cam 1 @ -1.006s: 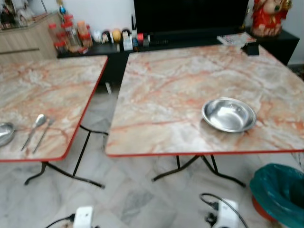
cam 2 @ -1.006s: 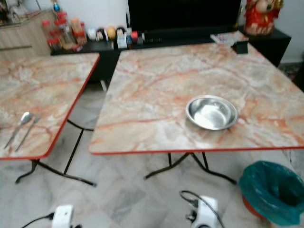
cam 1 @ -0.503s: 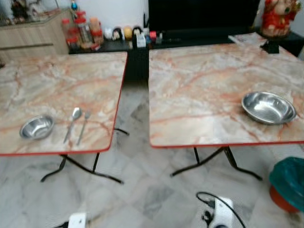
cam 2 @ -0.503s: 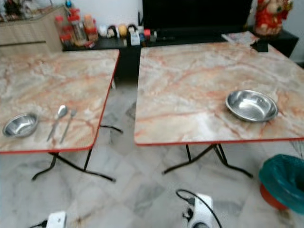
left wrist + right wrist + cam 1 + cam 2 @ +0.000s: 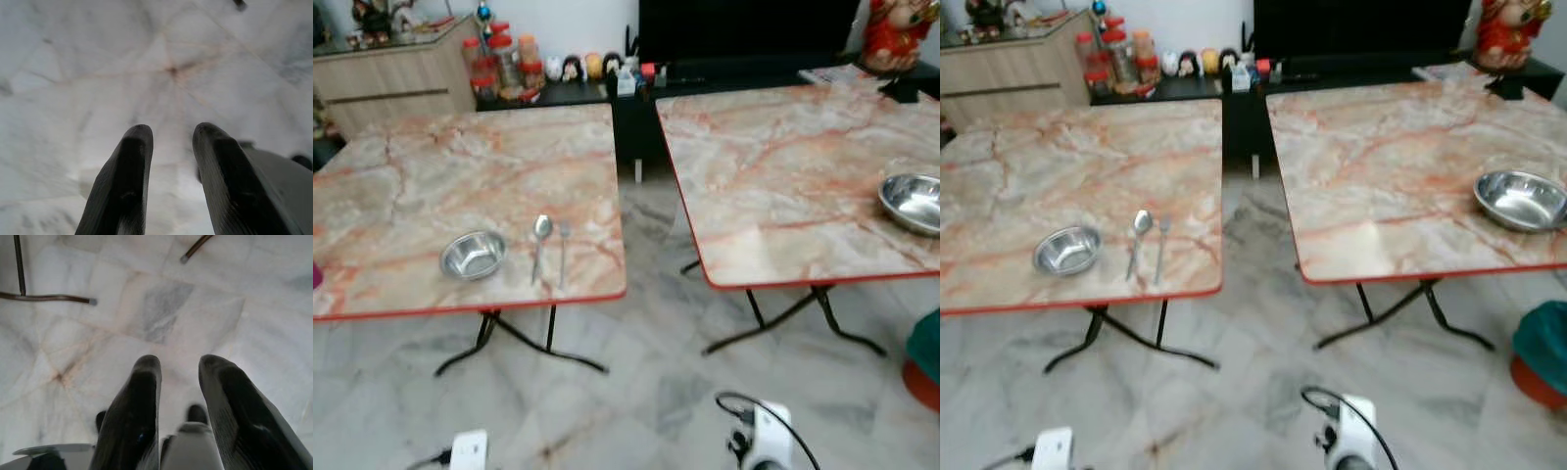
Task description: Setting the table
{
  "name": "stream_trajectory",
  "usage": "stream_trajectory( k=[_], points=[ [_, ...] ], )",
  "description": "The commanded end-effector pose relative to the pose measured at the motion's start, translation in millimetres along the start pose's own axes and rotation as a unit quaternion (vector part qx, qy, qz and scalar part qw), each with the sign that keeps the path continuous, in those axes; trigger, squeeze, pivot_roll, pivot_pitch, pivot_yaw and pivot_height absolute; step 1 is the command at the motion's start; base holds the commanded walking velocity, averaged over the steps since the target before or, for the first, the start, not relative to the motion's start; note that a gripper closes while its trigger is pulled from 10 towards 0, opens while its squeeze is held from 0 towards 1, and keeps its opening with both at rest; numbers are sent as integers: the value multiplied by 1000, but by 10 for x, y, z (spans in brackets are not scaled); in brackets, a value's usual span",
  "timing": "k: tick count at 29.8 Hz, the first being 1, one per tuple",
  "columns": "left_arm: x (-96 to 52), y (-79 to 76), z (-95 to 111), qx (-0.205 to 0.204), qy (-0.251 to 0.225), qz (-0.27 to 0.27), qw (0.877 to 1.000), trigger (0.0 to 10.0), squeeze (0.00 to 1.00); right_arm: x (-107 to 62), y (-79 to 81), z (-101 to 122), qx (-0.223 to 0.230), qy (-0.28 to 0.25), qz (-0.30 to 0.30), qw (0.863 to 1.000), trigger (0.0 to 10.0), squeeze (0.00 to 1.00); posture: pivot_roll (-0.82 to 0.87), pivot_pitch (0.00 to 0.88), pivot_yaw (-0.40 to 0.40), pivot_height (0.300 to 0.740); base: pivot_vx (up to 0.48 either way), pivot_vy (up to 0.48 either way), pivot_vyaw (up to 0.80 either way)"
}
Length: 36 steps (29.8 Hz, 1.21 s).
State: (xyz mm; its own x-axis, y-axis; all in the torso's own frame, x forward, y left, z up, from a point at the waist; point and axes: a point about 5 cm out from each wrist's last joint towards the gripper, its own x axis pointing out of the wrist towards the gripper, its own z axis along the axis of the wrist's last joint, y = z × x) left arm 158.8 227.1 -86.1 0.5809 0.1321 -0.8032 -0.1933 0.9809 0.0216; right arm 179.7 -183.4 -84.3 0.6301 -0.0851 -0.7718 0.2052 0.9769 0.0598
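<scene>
Two marble-topped folding tables side by side over pale tiled floor: on the left table, small steel bowl near the front edge with spoon and fork lying parallel just beside it; on the right table, larger steel bowl near its right front. Left gripper and right gripper both hanging over bare tiles, fingers slightly parted, pinching nothing.

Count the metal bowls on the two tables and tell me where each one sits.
2. A small bowl sits near the front edge of the left table, beside a spoon and fork. A larger bowl sits toward the right side of the right table.
</scene>
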Motion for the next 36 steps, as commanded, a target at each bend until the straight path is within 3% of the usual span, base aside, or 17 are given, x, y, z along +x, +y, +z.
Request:
stream_trajectory(
  k=[1, 26, 32, 36],
  points=[
    [12, -46, 27, -4, -2, -4, 1000, 10000, 0, -6, -83, 9, 0, -3, -12, 1000, 10000, 0, 13, 0, 80, 740, 0, 476, 0],
    [17, -15, 67, -8, -8, 4, 1000, 10000, 0, -7, -63, 0, -9, -3, -9, 1000, 10000, 0, 19, 0, 84, 740, 0, 476, 0],
    [11, -1, 54, -5, -12, 15, 1000, 10000, 0, -6, -72, 23, -5, -11, -10, 1000, 10000, 0, 33, 0, 78, 740, 0, 89, 0],
    [7, -33, 30, -9, -12, 14, 1000, 10000, 0, 16, -46, 159, 0, -41, 2, 999, 10000, 0, 31, 0, 77, 740, 0, 0, 145]
  ],
)
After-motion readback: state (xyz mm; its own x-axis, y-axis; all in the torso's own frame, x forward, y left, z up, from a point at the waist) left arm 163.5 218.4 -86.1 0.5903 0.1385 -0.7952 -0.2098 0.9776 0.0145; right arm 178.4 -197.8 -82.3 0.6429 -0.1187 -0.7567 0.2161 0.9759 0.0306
